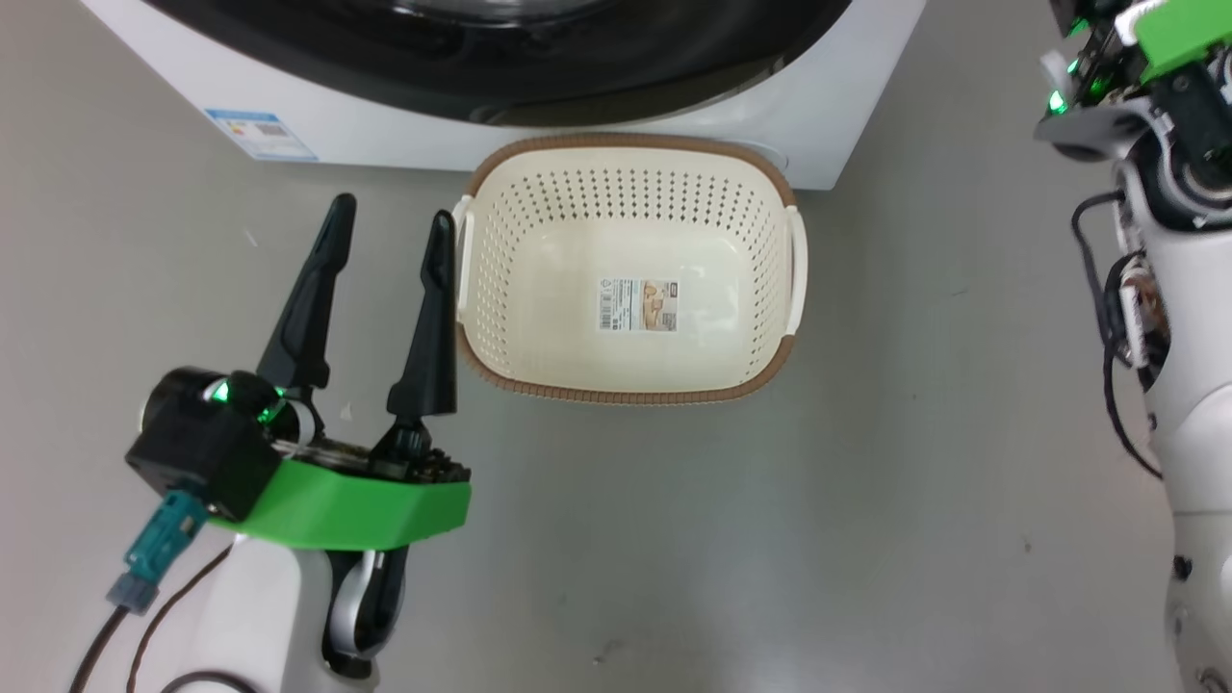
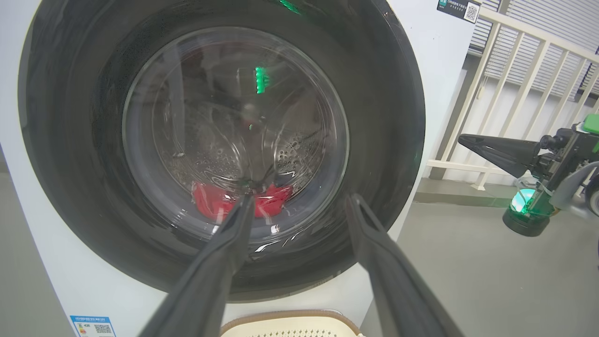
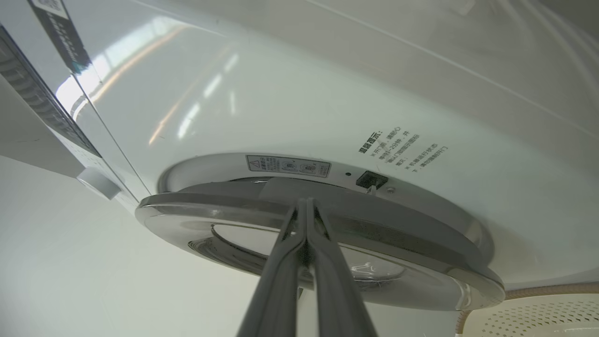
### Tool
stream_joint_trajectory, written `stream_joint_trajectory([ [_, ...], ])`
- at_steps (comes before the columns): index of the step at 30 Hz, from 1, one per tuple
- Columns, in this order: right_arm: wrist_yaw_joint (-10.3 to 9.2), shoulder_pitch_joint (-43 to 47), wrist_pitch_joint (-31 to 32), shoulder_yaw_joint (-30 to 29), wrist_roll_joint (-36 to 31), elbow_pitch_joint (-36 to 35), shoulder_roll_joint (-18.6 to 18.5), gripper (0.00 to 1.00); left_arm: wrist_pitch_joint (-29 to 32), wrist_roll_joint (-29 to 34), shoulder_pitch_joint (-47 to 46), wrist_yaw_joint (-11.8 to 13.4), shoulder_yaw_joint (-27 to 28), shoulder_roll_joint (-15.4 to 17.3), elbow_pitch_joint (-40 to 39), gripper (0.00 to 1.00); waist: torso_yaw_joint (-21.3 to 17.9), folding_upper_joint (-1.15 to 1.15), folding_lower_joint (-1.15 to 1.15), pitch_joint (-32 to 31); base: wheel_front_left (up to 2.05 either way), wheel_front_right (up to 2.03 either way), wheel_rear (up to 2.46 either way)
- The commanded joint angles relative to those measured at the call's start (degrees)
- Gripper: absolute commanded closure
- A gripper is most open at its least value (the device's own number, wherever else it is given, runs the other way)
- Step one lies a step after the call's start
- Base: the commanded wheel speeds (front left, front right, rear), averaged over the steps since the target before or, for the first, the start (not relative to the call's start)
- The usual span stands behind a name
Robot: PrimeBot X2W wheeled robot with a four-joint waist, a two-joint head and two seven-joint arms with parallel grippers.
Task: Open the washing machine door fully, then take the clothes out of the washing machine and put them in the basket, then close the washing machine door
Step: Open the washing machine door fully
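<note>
Right gripper (image 3: 305, 206) closed, holding nothing, tips at the rim of the door (image 3: 412, 252). Left gripper (image 1: 393, 214) spread wide, just beside the empty basket (image 1: 616, 393). Red clothes (image 2: 213, 202) sit in the drum behind the glass. Step looks like door opening. Next move probably needs hooking the rim and swinging it out fully.

1. This looks like a robot test or demonstration space rather than a lived-in home: the smooth grey floor (image 1: 866, 481) is plain and hard.
2. The washing machine (image 2: 47, 262) stands directly on that floor, with a blue label sticker (image 1: 260, 133) on its front.
3. Beside it, a white railing (image 2: 461, 107) runs before slatted shutters (image 2: 552, 18).
</note>
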Motion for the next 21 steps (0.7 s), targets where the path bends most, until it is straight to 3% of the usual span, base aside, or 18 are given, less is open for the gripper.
stream_joint_trajectory([
  [1, 0.29, -2.7, 1.0, 0.8, -0.1, -0.3, 0.2, 1.00, -0.4, 0.1, -1.1, -0.4, 1.3, 0.9, -1.6, 0.00, 0.8, 0.00, 0.00, 1.4, 0.00, 0.00, 0.00],
  [21, 0.29, -19.4, 7.5, 2.1, -1.5, 13.4, -0.9, 1.00, -0.4, -1.1, -3.4, -0.5, -0.7, 0.9, -1.3, 0.00, 4.2, 0.00, 0.00, 7.5, 0.00, 0.00, 0.00],
])
